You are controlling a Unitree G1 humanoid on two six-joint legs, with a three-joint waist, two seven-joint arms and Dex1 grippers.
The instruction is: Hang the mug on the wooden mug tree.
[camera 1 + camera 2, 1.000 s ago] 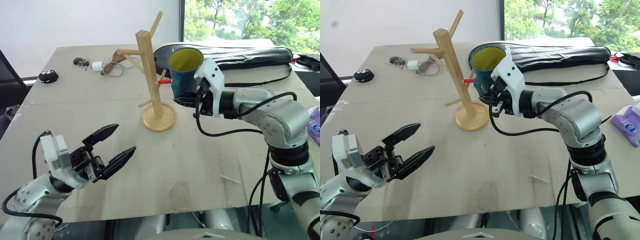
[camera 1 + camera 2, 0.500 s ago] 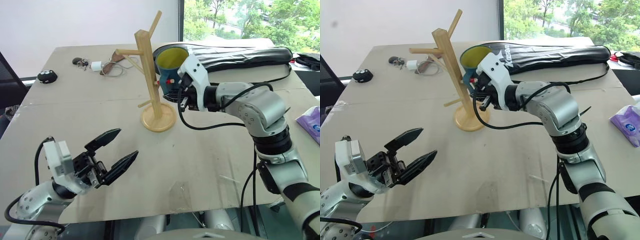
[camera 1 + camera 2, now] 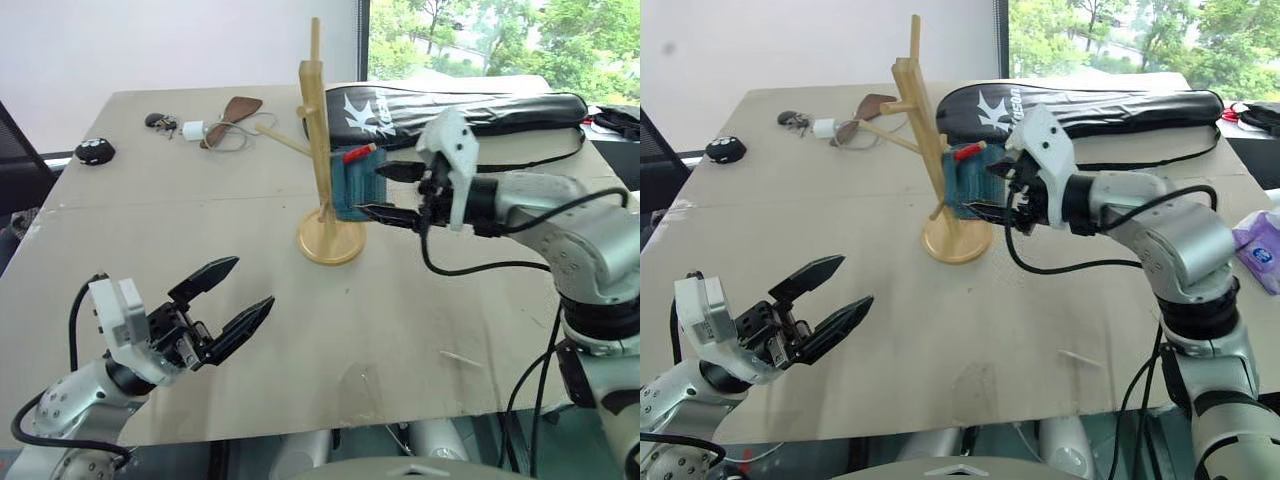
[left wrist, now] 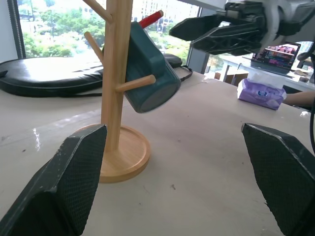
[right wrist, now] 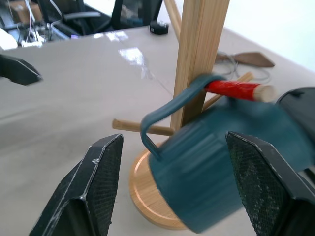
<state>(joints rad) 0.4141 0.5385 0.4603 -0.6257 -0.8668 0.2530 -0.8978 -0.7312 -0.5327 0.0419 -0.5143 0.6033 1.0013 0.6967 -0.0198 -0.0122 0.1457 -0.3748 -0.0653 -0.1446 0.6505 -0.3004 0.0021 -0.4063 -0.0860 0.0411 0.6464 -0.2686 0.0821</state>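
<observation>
The teal mug [image 3: 352,186] hangs tilted by its handle on the red-tipped peg [image 5: 236,89] of the wooden mug tree [image 3: 318,130], which stands on its round base [image 3: 331,243] mid-table. My right gripper [image 3: 371,189] is open just right of the mug, with one finger above and one below its side and nothing held. In the right wrist view the mug [image 5: 221,177] sits between the spread fingers without touching them. My left gripper [image 3: 250,282] hovers open and empty near the table's front left, well away from the tree.
A long black bag [image 3: 460,105] lies along the back right behind the tree. Keys and a white charger [image 3: 190,128], a brown leather piece [image 3: 235,108] and a black round object [image 3: 97,152] lie at the back left. A purple tissue pack [image 3: 1262,245] sits at the right edge.
My right gripper has opened, let go of the mug and drawn back to the right. The mug now hangs on the red-tipped peg, and the tree has turned and shifted slightly right.
</observation>
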